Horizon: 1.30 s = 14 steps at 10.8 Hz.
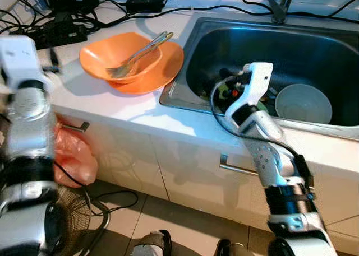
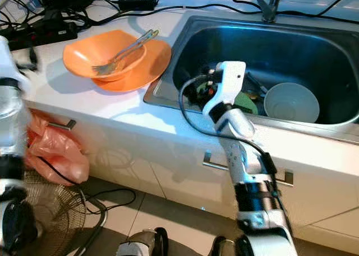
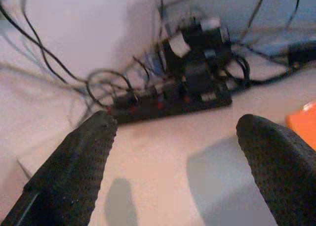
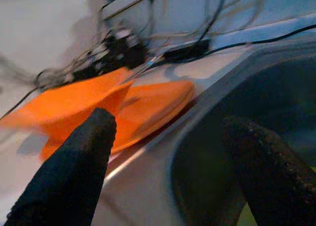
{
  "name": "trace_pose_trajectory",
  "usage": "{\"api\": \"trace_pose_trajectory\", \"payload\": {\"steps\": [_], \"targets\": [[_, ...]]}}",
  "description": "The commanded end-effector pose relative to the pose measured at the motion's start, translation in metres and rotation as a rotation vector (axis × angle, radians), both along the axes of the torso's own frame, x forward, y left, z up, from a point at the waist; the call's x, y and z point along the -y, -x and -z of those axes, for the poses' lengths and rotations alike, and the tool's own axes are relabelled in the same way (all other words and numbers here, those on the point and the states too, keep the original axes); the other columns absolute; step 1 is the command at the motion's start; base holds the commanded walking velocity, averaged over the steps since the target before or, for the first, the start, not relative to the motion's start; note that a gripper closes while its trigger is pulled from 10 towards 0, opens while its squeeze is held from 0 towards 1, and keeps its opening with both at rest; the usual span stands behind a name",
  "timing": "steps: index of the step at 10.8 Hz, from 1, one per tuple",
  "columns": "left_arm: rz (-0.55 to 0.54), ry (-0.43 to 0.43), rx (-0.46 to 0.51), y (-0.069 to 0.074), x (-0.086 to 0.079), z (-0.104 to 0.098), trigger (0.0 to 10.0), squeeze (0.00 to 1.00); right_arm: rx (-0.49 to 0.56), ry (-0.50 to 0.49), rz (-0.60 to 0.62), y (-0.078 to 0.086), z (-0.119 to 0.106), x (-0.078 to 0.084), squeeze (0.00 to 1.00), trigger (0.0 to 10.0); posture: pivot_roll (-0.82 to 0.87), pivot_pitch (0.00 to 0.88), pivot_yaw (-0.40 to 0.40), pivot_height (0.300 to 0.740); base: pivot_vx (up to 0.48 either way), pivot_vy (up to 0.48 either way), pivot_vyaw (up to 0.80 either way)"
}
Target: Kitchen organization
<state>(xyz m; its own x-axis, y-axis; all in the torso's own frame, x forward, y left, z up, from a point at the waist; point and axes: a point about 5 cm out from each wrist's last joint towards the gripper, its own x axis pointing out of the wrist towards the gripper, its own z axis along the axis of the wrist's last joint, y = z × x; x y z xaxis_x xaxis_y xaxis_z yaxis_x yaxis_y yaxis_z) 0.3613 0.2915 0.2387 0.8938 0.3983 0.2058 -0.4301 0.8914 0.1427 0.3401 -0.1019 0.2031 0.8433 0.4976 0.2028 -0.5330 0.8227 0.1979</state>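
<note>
While both tools (image 4: 168, 157) (image 3: 173, 152) gape wide and empty, orange bowls (image 1: 120, 57) wait on the worktop (image 1: 134, 110), sink (image 1: 269, 43) uncleared.

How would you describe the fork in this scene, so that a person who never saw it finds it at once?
Start from the steel sink set in the white counter; on the robot's left of it, an orange bowl sits on an orange plate. The fork lies in that bowl, tines down, handle pointing over the rim toward the sink. It is one of the pale metal pieces among the orange dishes.
</note>
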Motion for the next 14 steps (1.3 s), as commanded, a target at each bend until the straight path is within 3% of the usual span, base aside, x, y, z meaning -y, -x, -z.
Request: {"api": "trace_pose_trajectory", "payload": {"steps": [1,2,4,5,9,11,14], "targets": [[0.006,0.025,-0.037,-0.003,-0.001,0.003,10.0,0.0,0.013,0.021,-0.046,0.004,-0.002,-0.005,0.0,10.0,0.14,0.128,0.112,0.74,0.0,0.0,0.0],[0.018,0.035,-0.061,-0.007,0.001,0.005,10.0,0.0,0.011,0.024,-0.028,0.003,-0.002,0.002,0.0,10.0,0.14,0.131,0.111,0.74,0.0,0.0,0.0],[0.018,0.088,-0.105,-0.014,-0.003,0.01,10.0,0.0,0.01,0.035,-0.082,0.009,-0.002,-0.001,0.0,10.0,0.13,0.139,0.11,0.74,0.0,0.0,0.0],[0.028,0.076,-0.121,-0.017,-0.005,0.009,10.0,0.0,0.017,0.056,-0.156,0.017,-0.001,-0.005,0.0,10.0,0.12,0.144,0.112,0.74,0.0,0.0,0.0],[0.108,0.031,-0.225,-0.025,-0.009,0.01,10.0,0.0,0.0,0.075,-0.193,0.029,0.003,-0.002,0.0,10.0,0.1,0.164,0.12,0.74,0.0,0.0,0.0],[0.214,-0.025,-0.285,-0.032,0.005,0.013,10.0,0.0,-0.011,0.08,-0.198,0.032,0.004,-0.002,0.0,10.0,0.1,0.171,0.117,0.74,0.0,0.0,0.0],[0.325,-0.077,-0.301,-0.041,0.028,0.011,10.0,0.0,-0.018,0.087,-0.208,0.033,0.005,-0.004,0.0,10.0,0.1,0.172,0.116,0.74,0.0,0.0,0.0]]}}
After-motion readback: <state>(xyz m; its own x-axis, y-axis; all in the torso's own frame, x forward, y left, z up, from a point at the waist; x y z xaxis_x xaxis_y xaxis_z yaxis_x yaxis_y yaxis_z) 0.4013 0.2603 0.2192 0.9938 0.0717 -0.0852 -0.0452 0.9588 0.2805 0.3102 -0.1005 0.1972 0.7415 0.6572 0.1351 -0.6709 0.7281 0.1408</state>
